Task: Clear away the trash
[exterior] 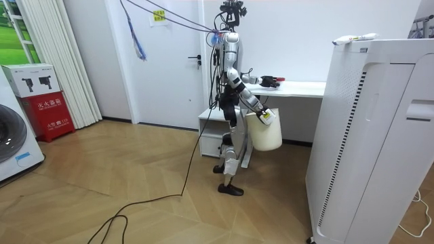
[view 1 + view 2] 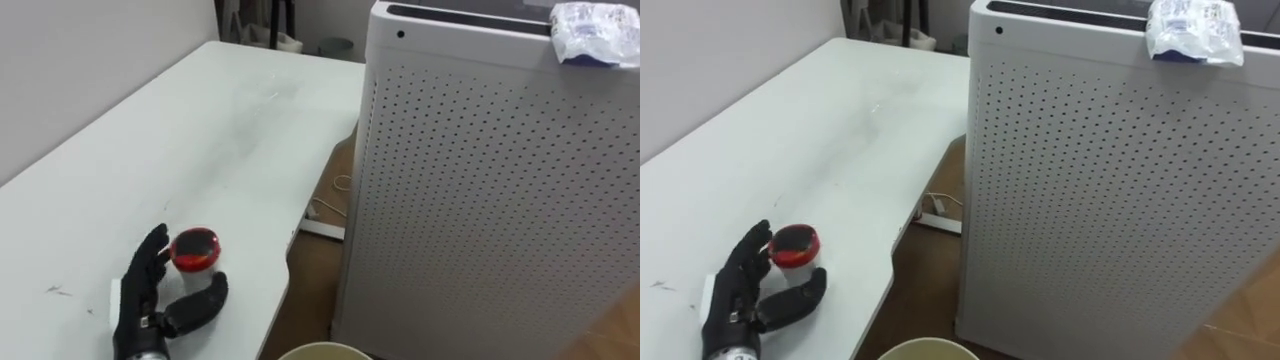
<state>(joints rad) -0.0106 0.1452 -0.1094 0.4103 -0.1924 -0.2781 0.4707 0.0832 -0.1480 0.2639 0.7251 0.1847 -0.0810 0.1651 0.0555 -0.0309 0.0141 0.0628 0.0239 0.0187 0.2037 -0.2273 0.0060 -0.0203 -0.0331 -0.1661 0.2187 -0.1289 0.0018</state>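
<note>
1. Risk, lower left of left eye view: black left hand [image 2: 150, 300] lies open on white table [image 2: 200, 130], with small round red-lidded tub [image 2: 195, 250] between thumb and fingers, ungripped; a clumsy close could knock it off the edge.
2. Right eye view, bottom: cream bucket's rim [image 2: 925, 342]; contents hidden.
3. Room view, centre: right hand [image 1: 265, 116] carries the bucket; its grip cannot be told.

One red cup [image 2: 195, 250], one wrapper [image 2: 590, 32], one bucket [image 1: 264, 132]
</note>
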